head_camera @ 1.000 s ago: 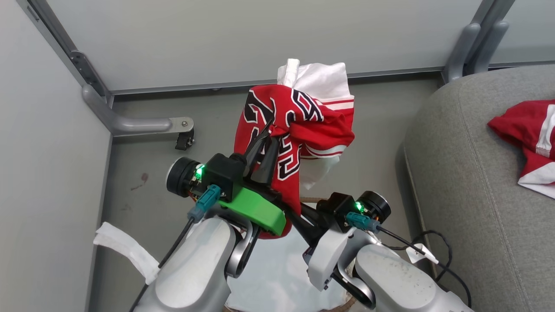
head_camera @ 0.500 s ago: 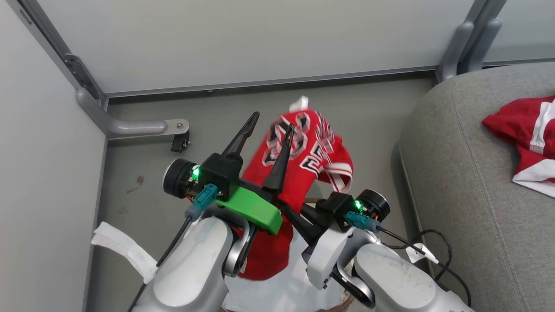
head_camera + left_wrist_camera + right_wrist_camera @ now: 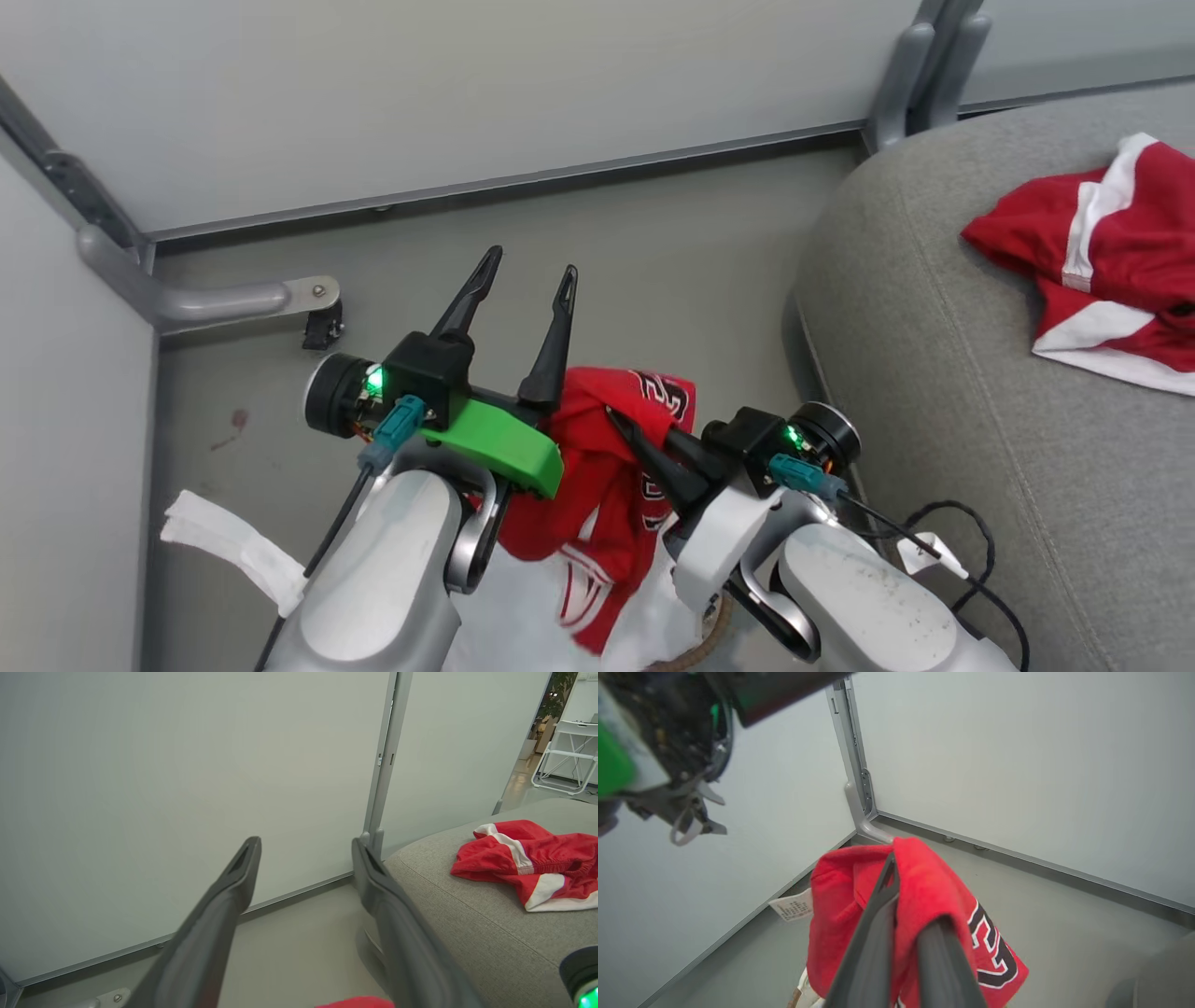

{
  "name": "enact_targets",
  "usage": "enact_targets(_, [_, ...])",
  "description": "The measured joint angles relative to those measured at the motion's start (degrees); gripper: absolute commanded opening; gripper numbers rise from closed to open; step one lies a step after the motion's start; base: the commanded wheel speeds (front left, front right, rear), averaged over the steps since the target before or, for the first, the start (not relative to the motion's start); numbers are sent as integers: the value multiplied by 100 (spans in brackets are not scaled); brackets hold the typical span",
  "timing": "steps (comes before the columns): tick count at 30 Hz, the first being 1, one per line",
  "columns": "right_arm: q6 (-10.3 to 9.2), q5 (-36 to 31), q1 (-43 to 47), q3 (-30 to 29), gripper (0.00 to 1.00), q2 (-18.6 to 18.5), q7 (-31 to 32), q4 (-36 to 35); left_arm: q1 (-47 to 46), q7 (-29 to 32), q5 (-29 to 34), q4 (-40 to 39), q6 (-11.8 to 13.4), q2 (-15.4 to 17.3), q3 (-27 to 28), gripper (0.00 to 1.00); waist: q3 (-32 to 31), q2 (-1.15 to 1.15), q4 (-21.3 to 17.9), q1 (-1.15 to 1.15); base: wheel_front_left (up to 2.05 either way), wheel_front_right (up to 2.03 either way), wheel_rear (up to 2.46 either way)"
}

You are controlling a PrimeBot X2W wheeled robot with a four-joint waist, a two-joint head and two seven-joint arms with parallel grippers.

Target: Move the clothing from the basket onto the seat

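One garment (image 3: 1102, 252) lies on the seat (image 3: 934, 392); my right gripper (image 3: 621, 425) clamps the jersey (image 3: 588, 467), left gripper (image 3: 529, 263) spread, empty.

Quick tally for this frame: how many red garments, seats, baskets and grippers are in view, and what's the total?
Red garments: 2, the jersey pinched in the right gripper, and the red garment lying on the seat.
Seat: 1.
Basket: 1, just a stretch of brown rim showing.
Grippers: 2, the left gripper with fingers spread, holding nothing.
Total: 6.
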Motion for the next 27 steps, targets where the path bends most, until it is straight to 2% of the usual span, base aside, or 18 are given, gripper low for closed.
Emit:
enact_targets(14, [0,-68,303,-308,0,-83,0,-814,198,-1,344,90,-190,2,589,100,47,0,-1153,0,0,0,0])
enact_targets(27, [0,-65,516,-568,0,-88,0,-1266,289,-1,547,124,-288,1,937,100,125,0,-2312,0,0,0,0])
